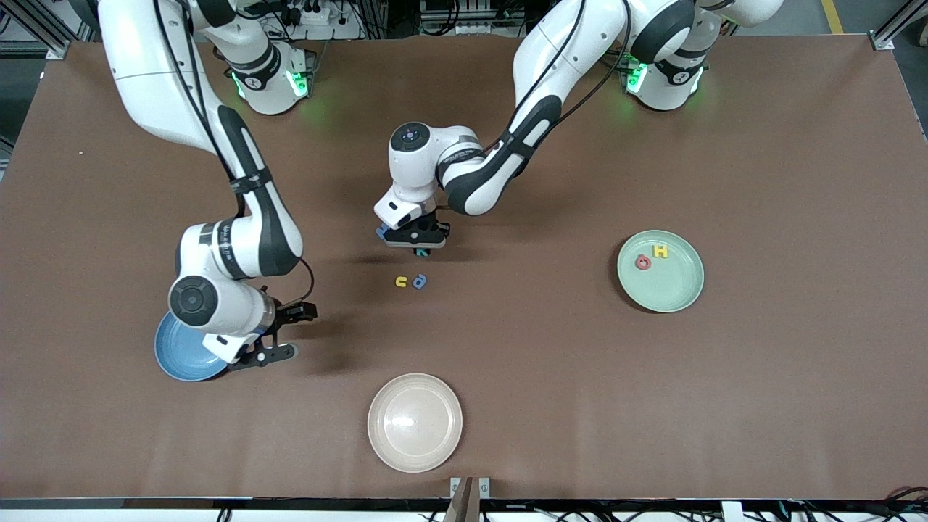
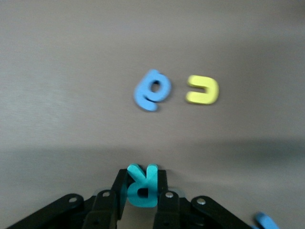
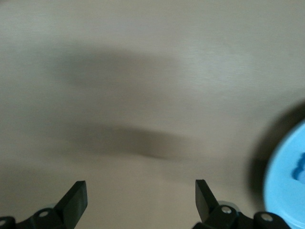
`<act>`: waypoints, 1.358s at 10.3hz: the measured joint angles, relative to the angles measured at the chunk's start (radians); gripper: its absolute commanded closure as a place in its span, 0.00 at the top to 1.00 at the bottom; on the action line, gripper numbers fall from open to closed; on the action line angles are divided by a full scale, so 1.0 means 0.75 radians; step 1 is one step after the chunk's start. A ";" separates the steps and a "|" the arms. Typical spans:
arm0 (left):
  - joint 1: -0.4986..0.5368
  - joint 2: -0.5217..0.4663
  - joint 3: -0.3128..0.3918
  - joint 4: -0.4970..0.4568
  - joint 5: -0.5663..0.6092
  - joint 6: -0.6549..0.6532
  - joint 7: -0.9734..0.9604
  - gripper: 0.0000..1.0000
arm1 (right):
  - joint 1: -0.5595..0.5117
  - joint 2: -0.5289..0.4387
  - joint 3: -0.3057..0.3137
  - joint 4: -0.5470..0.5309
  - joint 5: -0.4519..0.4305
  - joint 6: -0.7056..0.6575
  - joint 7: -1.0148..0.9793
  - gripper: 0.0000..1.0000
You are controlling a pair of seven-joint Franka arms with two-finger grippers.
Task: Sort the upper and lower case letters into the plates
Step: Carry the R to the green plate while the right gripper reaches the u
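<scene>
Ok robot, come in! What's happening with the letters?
Left gripper shut on teal R. Right gripper open beside blue plate. Three small letters on table; path unobstructed.

Three plates (image 1: pixel 660 271), seven visible letters (image 1: pixel 420 281)

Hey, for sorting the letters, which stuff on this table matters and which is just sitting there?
Part of the job:
- teal R, gripped in the left hand
- two blue letters and yellow letter on the table
- green plate holding a red letter and yellow H
- blue plate holding a blue letter, beside the open right hand

Lying about:
- beige plate
</scene>
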 measured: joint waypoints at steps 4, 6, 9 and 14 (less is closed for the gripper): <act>0.144 -0.111 -0.001 0.019 -0.101 -0.284 0.334 0.10 | 0.089 -0.025 0.001 0.003 -0.002 0.003 -0.224 1.00; 0.240 -0.195 -0.023 -0.011 -0.107 -0.403 0.497 0.10 | 0.119 -0.030 0.004 0.003 -0.002 0.048 -0.393 1.00; 0.460 -0.371 -0.072 -0.250 -0.107 -0.417 0.848 0.10 | 0.284 -0.032 0.010 -0.023 -0.004 0.183 -0.543 1.00; 0.825 -0.800 -0.112 -1.026 -0.108 -0.111 1.303 0.10 | 0.497 -0.017 0.010 -0.216 -0.006 0.365 -0.798 1.00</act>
